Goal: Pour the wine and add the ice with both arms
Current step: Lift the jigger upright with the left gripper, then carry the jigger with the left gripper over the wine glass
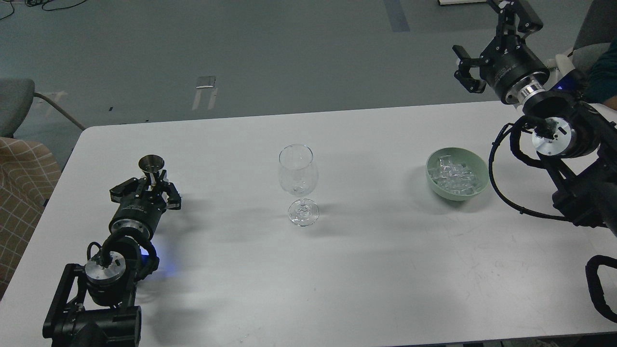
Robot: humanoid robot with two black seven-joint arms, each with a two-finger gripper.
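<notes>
A clear, empty stemmed wine glass (298,183) stands upright at the middle of the white table (241,274). A pale green bowl (477,166) heaped with clear ice cubes (453,176) sits to its right. My left gripper (150,185) is low over the table's left part, shut on the stem of a small steel measuring cup (151,164), which it holds upright. My right gripper (489,43) is open and empty, raised high beyond the table's far right edge, above and behind the bowl.
A grey chair (14,101) and a checked cloth (19,193) lie off the table's left edge. A person's sleeve (602,72) shows at the far right. My right arm's cables (501,193) loop just right of the bowl.
</notes>
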